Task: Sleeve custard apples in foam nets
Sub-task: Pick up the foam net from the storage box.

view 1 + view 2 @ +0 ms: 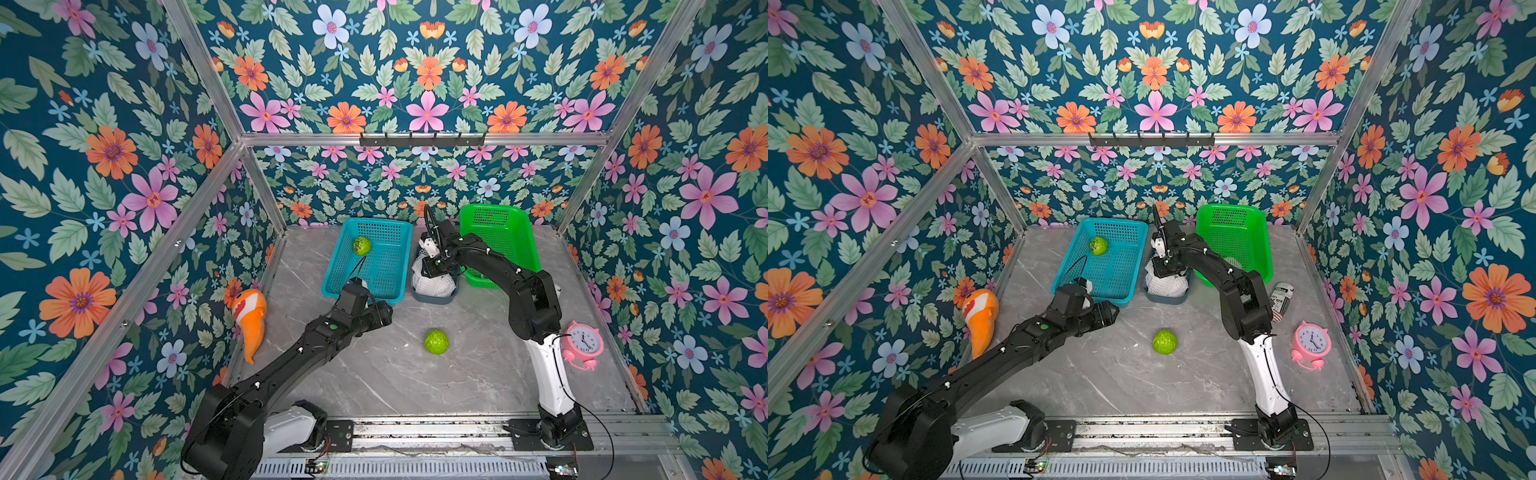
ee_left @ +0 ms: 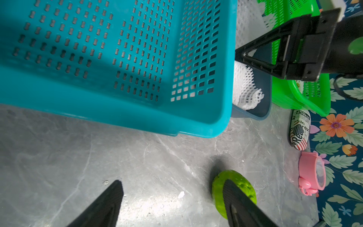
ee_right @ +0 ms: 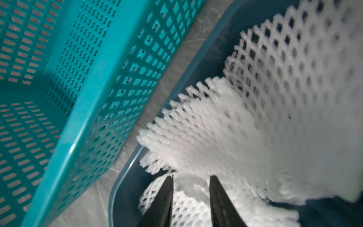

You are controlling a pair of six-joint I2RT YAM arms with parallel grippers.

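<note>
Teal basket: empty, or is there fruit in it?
Not empty. The teal basket holds one custard apple, lying unsleeved on the basket floor near the far end. It shows in both top views.

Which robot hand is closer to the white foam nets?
Right. The right end effector is down among the foam nets in the grey tub. The left end effector hangs over the table beside the teal basket, apart from the nets.

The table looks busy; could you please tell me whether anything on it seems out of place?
One custard apple lies loose on the bare table, outside the teal basket where another sits. A small white scrap, perhaps foam, lies close beside it.
</note>
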